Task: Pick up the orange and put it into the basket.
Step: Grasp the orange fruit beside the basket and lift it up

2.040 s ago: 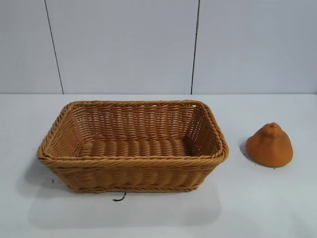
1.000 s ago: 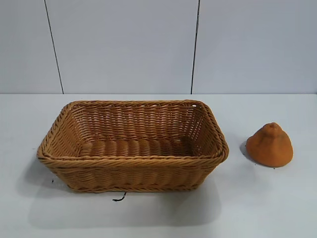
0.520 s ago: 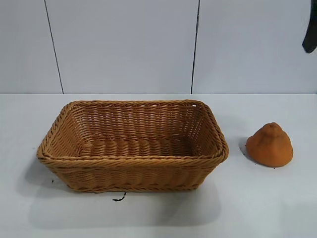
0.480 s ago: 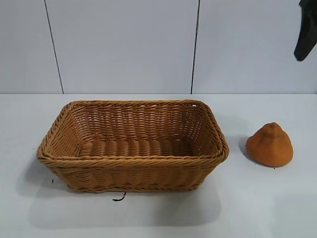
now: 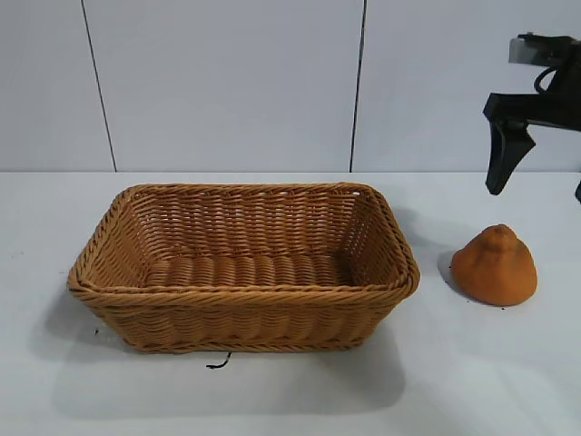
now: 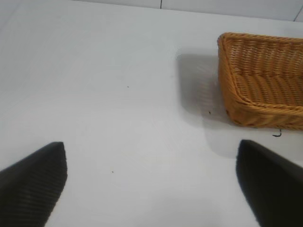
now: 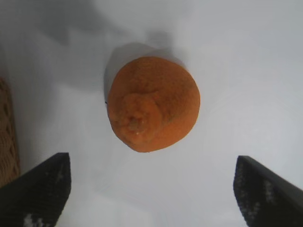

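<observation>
- A large woven wicker basket (image 5: 243, 268) sits on a white bench (image 5: 472, 381), nearest the exterior camera. Nothing lies inside the basket; only its woven floor shows.
- Just off the basket's near wall, a small dark scrap (image 5: 219, 363) lies on the bench.
- The orange (image 5: 495, 265) rests on the bench to the right of the basket, near it but apart, pointed top upward.
- The right gripper (image 5: 537, 186) hangs in the air above the orange, farther back than the basket, its fingers spread wide apart and holding nothing.
- In its own wrist view, the left gripper (image 6: 151, 182) hovers over bare bench off one end of the basket, fingers wide apart, empty.
- Behind everything stands a pale panelled wall (image 5: 227, 86).
</observation>
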Robot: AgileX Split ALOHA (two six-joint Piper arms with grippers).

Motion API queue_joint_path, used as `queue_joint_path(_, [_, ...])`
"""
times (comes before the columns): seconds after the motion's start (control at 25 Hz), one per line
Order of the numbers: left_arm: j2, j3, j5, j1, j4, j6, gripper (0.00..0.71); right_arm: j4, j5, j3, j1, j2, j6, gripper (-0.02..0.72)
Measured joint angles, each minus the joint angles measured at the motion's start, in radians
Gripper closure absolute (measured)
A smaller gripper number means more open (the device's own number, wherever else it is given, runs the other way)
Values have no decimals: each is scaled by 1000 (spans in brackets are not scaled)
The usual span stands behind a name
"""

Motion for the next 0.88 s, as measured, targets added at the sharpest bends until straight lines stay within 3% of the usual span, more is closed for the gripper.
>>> queue_joint_path(0.4, [0,0,0,0,0,0,14,30,-44,-1,0,117,0,67])
queue_joint_path(0.52, [0,0,0,0,0,0,14,30,-45,-1,0,140,0,100])
queue_joint_path(0.68, [0,0,0,0,2,0,14,30,-45,-1,0,140,2,269])
queue_joint_path(0.88, [0,0,1,0,3,0,14,17,-25,-6,0,130,2,557])
